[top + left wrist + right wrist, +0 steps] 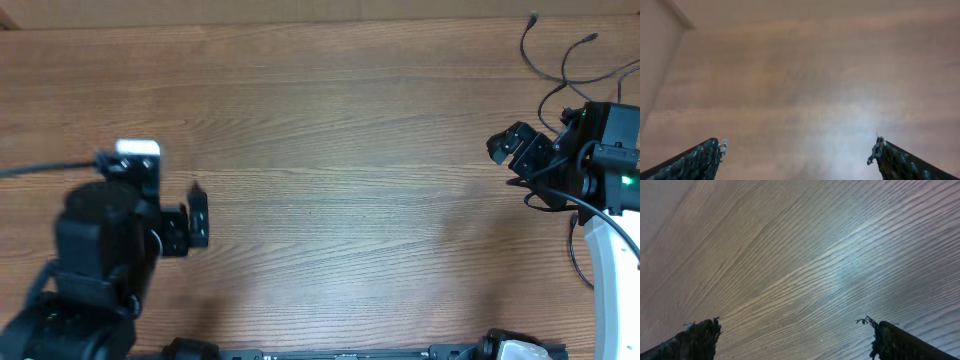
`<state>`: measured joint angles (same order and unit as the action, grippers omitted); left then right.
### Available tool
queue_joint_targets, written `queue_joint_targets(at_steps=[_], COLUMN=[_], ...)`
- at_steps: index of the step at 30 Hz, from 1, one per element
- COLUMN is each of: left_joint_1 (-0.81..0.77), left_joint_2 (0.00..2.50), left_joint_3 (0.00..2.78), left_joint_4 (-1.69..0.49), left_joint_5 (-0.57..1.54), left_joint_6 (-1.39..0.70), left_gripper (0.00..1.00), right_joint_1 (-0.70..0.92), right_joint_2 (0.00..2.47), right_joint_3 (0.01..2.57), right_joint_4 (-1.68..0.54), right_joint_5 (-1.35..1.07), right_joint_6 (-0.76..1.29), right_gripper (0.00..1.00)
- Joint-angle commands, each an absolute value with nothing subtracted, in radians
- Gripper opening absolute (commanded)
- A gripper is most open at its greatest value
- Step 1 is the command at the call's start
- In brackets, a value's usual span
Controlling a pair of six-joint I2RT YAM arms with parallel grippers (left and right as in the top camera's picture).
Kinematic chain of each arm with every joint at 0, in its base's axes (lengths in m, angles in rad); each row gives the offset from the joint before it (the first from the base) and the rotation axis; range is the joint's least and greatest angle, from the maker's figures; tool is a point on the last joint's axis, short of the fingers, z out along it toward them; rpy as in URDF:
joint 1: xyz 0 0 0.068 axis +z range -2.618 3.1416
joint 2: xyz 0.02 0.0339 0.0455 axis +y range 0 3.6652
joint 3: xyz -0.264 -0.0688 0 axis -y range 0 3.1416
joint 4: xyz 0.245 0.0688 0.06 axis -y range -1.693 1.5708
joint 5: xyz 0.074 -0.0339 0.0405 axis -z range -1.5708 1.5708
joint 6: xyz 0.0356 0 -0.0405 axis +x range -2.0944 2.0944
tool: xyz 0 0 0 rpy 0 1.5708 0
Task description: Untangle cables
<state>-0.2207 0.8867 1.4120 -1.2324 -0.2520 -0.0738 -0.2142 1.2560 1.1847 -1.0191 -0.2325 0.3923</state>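
Several thin black cables [548, 68] lie loosely looped at the table's far right, with small plug ends [533, 18] near the back edge. Part of them runs under my right arm. My right gripper [512, 150] is open and empty, just left of the cables and pointing away from them. In the right wrist view [792, 325] only bare wood lies between its fingers. My left gripper [190, 215] is open and empty at the near left, far from the cables. The left wrist view [797, 147] also shows only bare wood.
The wooden table [330, 150] stretches between the two arms. Its back edge [300, 22] runs along the top. A thicker black arm cable [40, 168] trails off left. The right arm's white base [610, 260] stands at the near right.
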Motion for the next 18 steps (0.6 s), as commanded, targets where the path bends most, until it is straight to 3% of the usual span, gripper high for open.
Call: queue_joint_targets(at_steps=[1, 5, 9, 18], left_joint_1=[-0.214, -0.214, -0.211, -0.208], left_joint_2=[0.766, 0.602, 0.477, 0.234], left_joint_3=[1.206, 0.988, 0.823, 0.413], left_joint_4=[-1.23, -1.228, -1.076, -0.315], left_joint_5=[-0.27, -0.262, -0.251, -0.104], left_joint_6=[-0.049, -0.05, -0.052, -0.052], left_gripper=[1.0, 1.0, 1.0, 1.0], right_joint_1=[-0.21, -0.21, -0.21, -0.21], right_joint_2=[1.257, 1.257, 1.257, 1.257], right_joint_3=[1.198, 1.198, 1.198, 1.198], right_joint_4=[-1.016, -1.016, -1.016, -1.016], right_joint_5=[-0.241, -0.241, -0.241, -0.241], right_joint_6=[0.392, 0.392, 0.392, 0.392], right_gripper=[1.0, 1.0, 1.0, 1.0])
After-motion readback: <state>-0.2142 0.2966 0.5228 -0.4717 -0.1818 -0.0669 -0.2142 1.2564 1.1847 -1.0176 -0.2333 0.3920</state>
